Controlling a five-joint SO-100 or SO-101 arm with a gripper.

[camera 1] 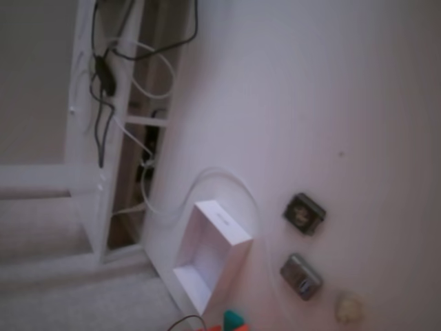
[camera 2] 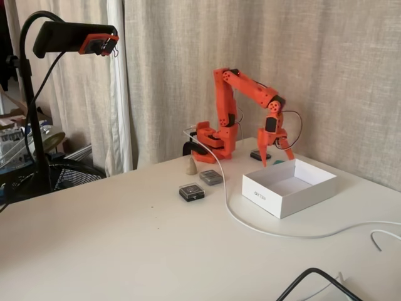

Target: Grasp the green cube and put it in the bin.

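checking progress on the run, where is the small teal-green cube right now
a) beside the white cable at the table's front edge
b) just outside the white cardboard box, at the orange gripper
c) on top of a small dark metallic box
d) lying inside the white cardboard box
b: in a fixed view the small teal-green cube sits behind the far wall of the white rectangular cardboard box, below the orange gripper, and the box interior looks empty.

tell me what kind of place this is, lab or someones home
Most likely a room in a home used as a hobby robotics corner, not a lab: floor-length curtains behind a plain white table, a fan on the floor, and a camera on a gooseneck stand.
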